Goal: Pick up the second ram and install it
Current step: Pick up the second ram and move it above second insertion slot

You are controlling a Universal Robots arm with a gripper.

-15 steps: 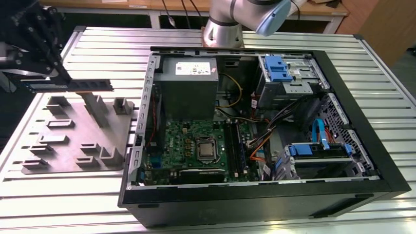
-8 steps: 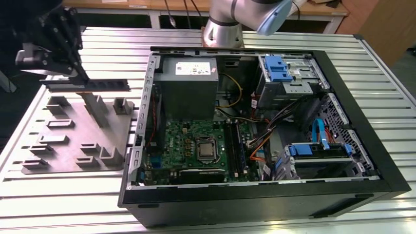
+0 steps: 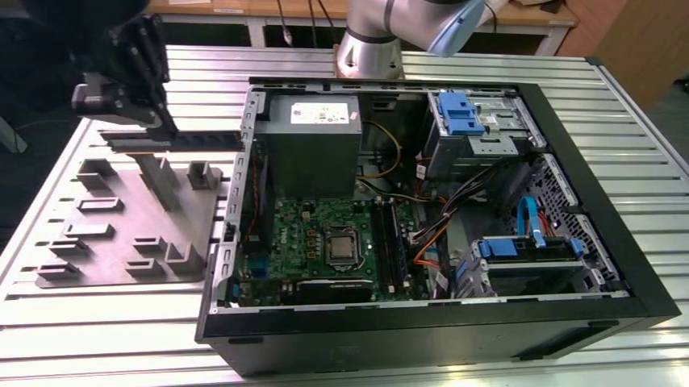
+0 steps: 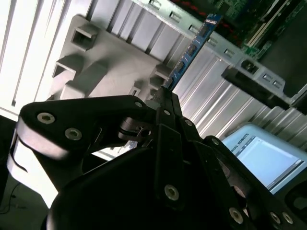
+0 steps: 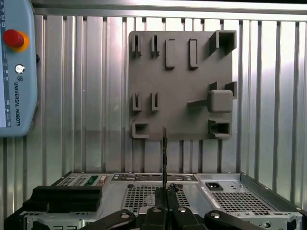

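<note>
Up above the grey plastic tray with upright blocks (image 3: pixel 129 218), the long, thin, dark blue memory stick (image 4: pixel 194 45) is poking out of the black metal claw (image 4: pixel 165 98), which is squeezing it tight. Both are hanging beside the open black computer case (image 3: pixel 431 330), on the exterior view's left.

The memory stick (image 5: pixel 164 148) is edge-on in the first wrist view, so its flat faces are hidden; its gripped middle disappears between the closed fingers of the gripper (image 5: pixel 164 192). Off to the gripper's side, a control tablet (image 5: pixel 17 72) is cut by the picture's edge.
</note>
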